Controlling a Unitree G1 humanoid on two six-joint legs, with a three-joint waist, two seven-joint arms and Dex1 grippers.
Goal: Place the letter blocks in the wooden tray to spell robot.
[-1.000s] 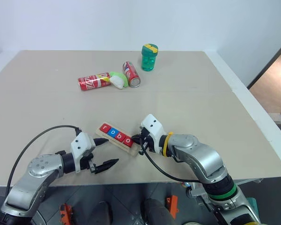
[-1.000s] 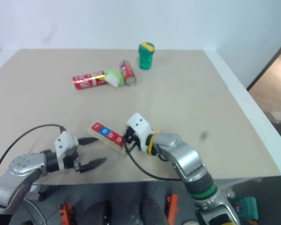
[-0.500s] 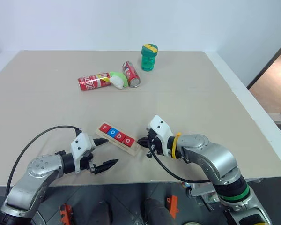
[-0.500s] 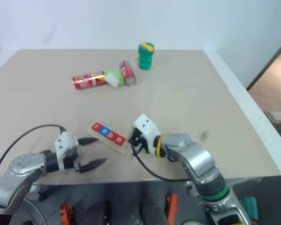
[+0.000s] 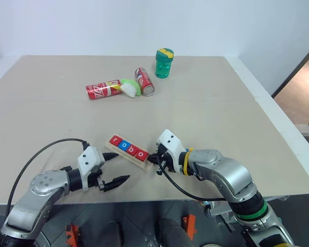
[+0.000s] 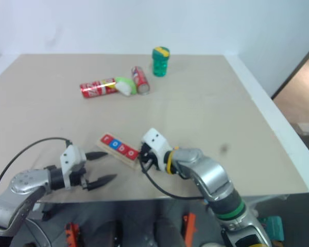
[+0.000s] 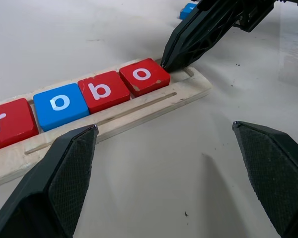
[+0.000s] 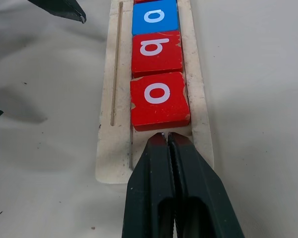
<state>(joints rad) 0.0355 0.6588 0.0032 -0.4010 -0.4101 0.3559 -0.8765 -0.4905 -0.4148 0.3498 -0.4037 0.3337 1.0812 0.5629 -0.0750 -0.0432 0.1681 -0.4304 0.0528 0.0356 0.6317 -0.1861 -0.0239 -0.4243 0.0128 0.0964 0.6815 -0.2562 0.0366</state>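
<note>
On the wide beige tabletop (image 5: 206, 118), a green lidded plastic jar (image 5: 164, 63) and two red soda cans lying on their sides (image 5: 123, 85) are sitting well beyond the long pale wooden tray (image 5: 127, 151), which is lying slantwise between the two arms. The left gripper (image 5: 114, 168) is hovering just off the tray's near edge with its black ribbed fingers spread wide, while the right gripper (image 8: 165, 144) is reaching in low with fingers pressed together, tips in the tray's vacant end slot against the last tile. Four flat square letter blocks (image 7: 77, 99), red r, blue o, red b and red o, are filling the groove, and a blue tile (image 7: 188, 8) is lying on the table beside the right gripper.
</note>
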